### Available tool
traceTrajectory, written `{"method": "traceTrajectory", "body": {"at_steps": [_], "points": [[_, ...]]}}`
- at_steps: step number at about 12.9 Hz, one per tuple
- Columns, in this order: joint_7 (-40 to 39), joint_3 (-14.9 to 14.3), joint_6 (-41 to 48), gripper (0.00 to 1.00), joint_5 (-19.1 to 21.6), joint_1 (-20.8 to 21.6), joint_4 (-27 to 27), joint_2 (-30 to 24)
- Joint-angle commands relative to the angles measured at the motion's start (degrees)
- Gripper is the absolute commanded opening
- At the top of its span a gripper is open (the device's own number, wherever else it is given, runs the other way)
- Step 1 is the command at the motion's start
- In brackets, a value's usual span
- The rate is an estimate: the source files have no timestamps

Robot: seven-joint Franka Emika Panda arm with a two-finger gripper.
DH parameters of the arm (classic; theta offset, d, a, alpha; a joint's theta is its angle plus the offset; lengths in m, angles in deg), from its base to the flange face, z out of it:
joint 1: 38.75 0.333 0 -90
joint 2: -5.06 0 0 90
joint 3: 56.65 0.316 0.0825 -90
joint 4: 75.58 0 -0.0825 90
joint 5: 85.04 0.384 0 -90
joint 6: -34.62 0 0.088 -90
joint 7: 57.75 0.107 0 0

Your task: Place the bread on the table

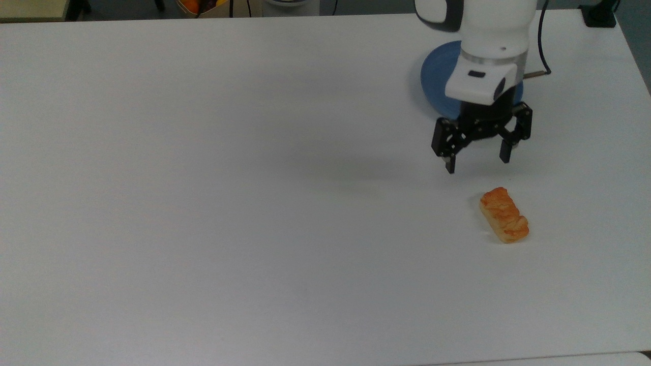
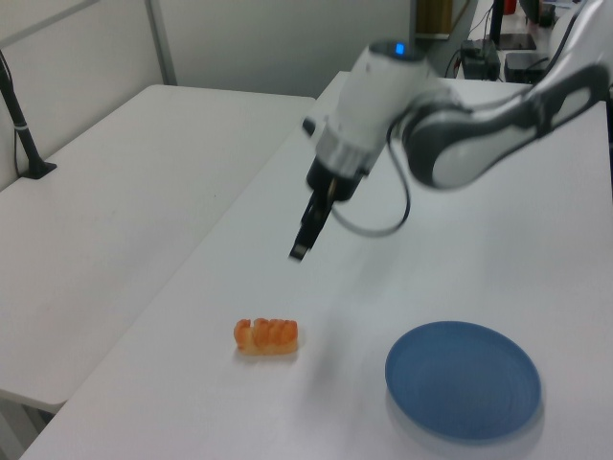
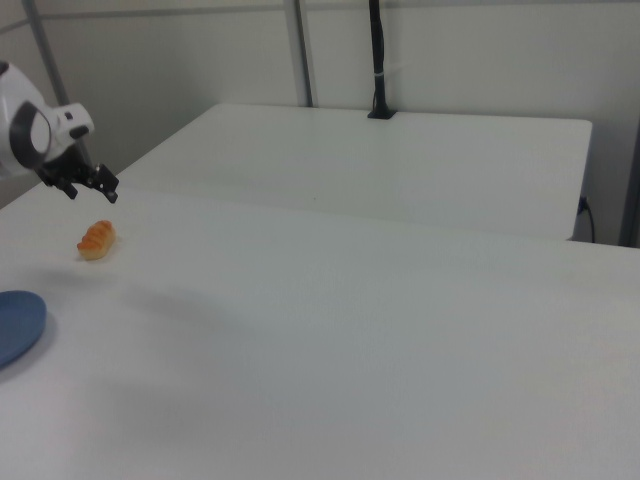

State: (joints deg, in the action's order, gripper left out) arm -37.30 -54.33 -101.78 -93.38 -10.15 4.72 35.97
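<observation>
The small oblong golden-orange bread roll (image 1: 504, 215) with its lumpy glazed crust lies flat on the large plain white matte table (image 1: 203, 203), near the top view's right side and apart from the round blue plate (image 2: 464, 379). In the left view it rests on its long side, near the table's front-left edge, with bare tabletop between it and the plate.

The black two-finger gripper (image 1: 478, 162) hangs above the table, clear of the roll, fingers spread wide and holding nothing. In the top view it sits between roll and plate.

I judge the placement done; the step in hand is the retreat. To do it well:

1. I raise the arm straight up before any sideways travel, so no finger (image 1: 449, 163) clips the roll.
2. I leave the fingers spread; shutting them here gains nothing.
3. I route the wrist cable (image 2: 381, 218) away from roll and plate.
4. I confirm in the right view that the roll (image 3: 97, 239) lies at rest.

I can read no brand, label or writing on any item.
</observation>
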Motion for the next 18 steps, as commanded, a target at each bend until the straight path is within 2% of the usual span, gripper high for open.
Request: {"method": "traceTrajectory", "body": {"at_steps": [1,2,6,10,12,14,16,18], "points": [[0.1,-0.5,16.5,1.00,4.5,-1.7,7.8,-14.2],[0.2,-0.4,23.0,1.00,5.5,-3.3,8.5,-17.8],[0.2,-0.2,32.2,1.00,9.8,-7.4,13.7,-28.4],[0.2,1.3,45.1,1.00,11.1,-15.2,17.3,-37.1],[-0.3,1.3,48.1,1.00,11.5,-18.0,17.3,-38.3],[-0.5,1.3,49.3,1.00,11.5,-18.5,18.4,-38.3],[-1.0,1.3,48.3,1.00,11.6,-19.3,18.1,-37.9],[-4.5,1.1,43.5,1.00,11.6,-20.7,18.0,-36.5]]}}
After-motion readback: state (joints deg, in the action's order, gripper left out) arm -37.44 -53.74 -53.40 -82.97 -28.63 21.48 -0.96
